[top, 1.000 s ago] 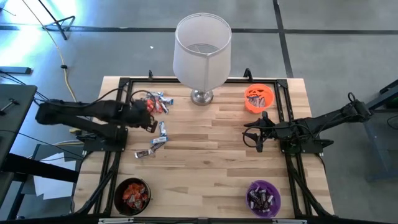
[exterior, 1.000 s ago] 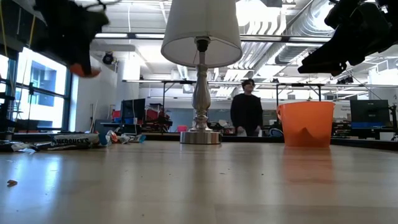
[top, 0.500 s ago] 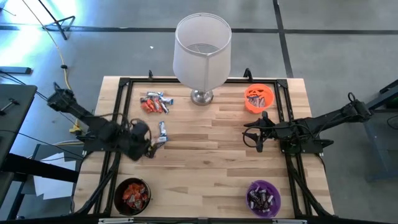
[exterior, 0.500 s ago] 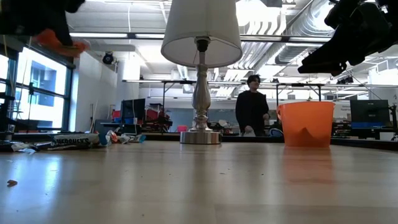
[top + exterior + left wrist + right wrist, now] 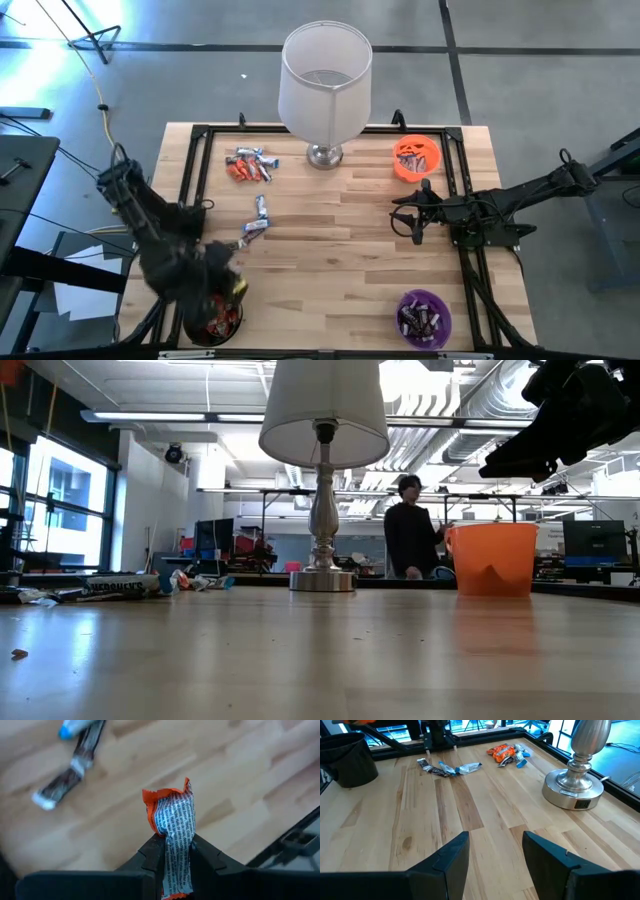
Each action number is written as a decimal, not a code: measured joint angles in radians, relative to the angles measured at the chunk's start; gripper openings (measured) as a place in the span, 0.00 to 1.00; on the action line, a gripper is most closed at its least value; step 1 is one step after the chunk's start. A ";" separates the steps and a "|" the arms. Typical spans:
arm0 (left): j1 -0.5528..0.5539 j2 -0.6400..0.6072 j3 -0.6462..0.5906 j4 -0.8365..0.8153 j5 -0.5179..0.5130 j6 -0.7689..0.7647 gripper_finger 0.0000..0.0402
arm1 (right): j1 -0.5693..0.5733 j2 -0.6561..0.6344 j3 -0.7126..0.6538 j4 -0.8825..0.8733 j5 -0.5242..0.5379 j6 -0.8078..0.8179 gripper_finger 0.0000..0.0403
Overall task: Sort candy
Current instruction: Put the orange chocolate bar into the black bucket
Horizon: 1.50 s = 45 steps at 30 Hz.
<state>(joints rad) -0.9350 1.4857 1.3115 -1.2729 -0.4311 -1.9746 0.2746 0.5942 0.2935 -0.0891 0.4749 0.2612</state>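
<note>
My left gripper (image 5: 230, 287) hangs over the black bowl (image 5: 205, 322) at the near left, shut on one orange-wrapped candy (image 5: 173, 822). Loose candy lies in a small pile (image 5: 248, 163) at the far left, and a few more bars (image 5: 257, 216) lie nearer the middle. In the right wrist view the pile (image 5: 508, 752) and those bars (image 5: 448, 768) lie flat on the wood. My right gripper (image 5: 405, 214) waits at the table's right, open (image 5: 492, 852), nothing between its fingers. My left gripper pinches the orange-wrapped candy between its two fingers at the bar's middle (image 5: 174, 851). The bar lies along the fingers. Its crimped end (image 5: 167, 800) sticks out past the fingertips. The fingers slant steeply down, and the candy is lifted clear of the table.
A lamp (image 5: 325, 85) stands at the far middle, with its base (image 5: 570, 787) near the pile. An orange bowl (image 5: 416, 157) sits at the far right, and a purple bowl (image 5: 424, 316) with candy at the near right. A person (image 5: 410, 540) moves in the room behind.
My left gripper has swung from beside the candy pile at the far left toward the table's near edge. It now hangs over the black bowl, still shut on the orange candy. The person in the background has stepped to the right.
</note>
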 joint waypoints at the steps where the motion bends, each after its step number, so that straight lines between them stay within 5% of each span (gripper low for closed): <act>1: -0.023 0.031 0.037 -0.031 0.012 -0.031 0.13 | 0.000 0.000 0.000 0.000 0.000 0.000 0.45; 9: -0.159 0.242 0.304 -0.242 0.110 -0.278 0.13 | 0.000 0.000 0.000 0.000 0.000 0.000 0.45; 17: -0.204 0.342 0.368 -0.269 0.238 -0.433 0.18 | 0.000 0.000 0.000 0.000 0.000 0.000 0.45; 28: -0.181 0.348 0.367 -0.299 0.189 -0.275 0.46 | 0.000 0.000 0.000 0.000 0.000 0.000 0.45; 36: -0.106 0.260 0.230 -0.297 0.003 -0.101 0.49 | 0.000 0.000 0.000 0.000 0.000 0.000 0.45; 45: 0.134 -0.018 -0.175 -0.287 -0.063 0.028 0.49 | 0.000 0.000 0.000 0.000 0.000 0.000 0.45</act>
<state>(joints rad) -0.8009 1.4675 1.1362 -1.5596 -0.4939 -1.9463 0.2746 0.5945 0.2935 -0.0895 0.4750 0.2612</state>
